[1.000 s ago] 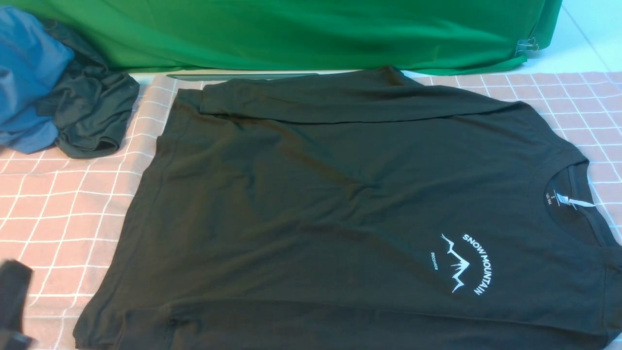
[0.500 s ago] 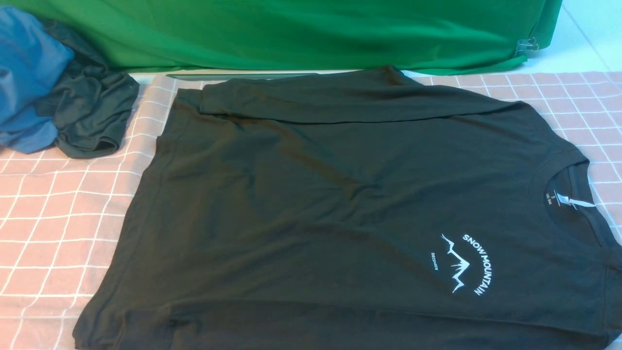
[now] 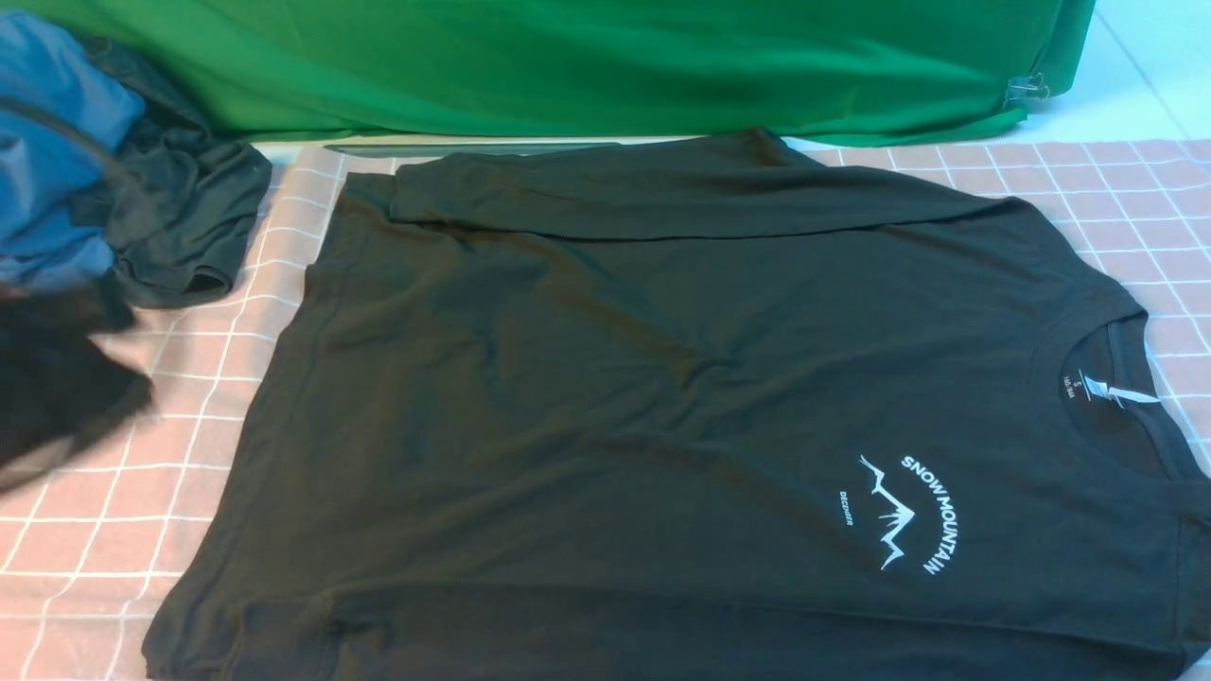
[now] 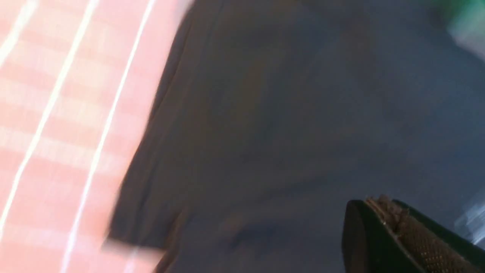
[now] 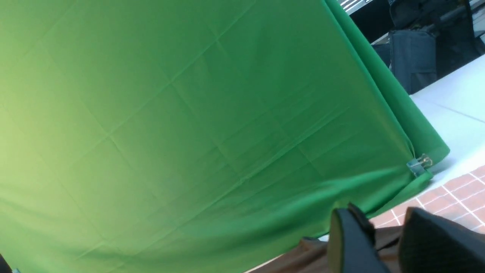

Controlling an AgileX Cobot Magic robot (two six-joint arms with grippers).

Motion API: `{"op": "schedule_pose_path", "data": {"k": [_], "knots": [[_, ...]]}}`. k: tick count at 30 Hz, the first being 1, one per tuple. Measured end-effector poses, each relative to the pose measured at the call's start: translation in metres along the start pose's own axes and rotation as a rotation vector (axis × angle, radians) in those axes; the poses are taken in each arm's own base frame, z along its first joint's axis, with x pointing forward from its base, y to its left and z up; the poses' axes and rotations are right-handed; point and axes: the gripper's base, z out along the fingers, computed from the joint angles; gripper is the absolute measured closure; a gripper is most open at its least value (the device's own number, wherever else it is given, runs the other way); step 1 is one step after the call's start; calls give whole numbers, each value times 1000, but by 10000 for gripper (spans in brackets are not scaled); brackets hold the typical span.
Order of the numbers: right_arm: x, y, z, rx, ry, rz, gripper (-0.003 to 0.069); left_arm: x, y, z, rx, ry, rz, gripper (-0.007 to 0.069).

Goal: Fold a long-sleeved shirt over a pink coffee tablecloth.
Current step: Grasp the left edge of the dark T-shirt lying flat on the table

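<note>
Front view: blurred left arm (image 3: 57, 397) over tablecloth (image 3: 123, 511), left of shirt (image 3: 615, 397)

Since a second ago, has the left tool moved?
Yes. The left tool, a dark blur, went from the view's bottom left corner up to just below the blue cloth, left of the shirt.

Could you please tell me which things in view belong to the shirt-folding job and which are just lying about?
Belong to the job: long-sleeved shirt; pink coffee tablecloth under it.
Just lying about: blue cloth; smaller dark garment beside it; green fabric behind; metal clip on it.
</note>
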Motion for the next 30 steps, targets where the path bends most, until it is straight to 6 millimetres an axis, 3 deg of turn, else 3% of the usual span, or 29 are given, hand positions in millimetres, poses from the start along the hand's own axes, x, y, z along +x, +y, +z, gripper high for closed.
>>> {"op": "schedule_pose_path", "data": {"k": [3, 4, 6, 8, 13, 17, 20, 27, 30], "knots": [[0, 4, 1, 18, 91, 28, 489, 2, 9, 43, -53, 162, 13, 610], [-1, 5, 1, 14, 88, 29, 489, 2, 9, 43, -52, 160, 13, 610], [-16, 21, 8, 19, 196, -40, 592, 11, 19, 73, -84, 246, 16, 610], [-30, 35, 17, 16, 293, -139, 620, 18, 25, 89, -99, 287, 27, 610], [-48, 60, 53, 38, 585, -318, 622, 25, 33, 114, -115, 342, 63, 610], [-40, 61, 73, 62, 763, -389, 622, 26, 38, 127, -138, 384, 86, 606], [-32, 58, 83, 68, 823, -405, 622, 28, 42, 136, -165, 428, 99, 557], [-31, 58, 87, 61, 810, -400, 622, 24, 44, 150, -156, 409, 145, 263], [-32, 59, 89, 58, 790, -398, 622, 24, 43, 154, -128, 408, 179, 185]]}}
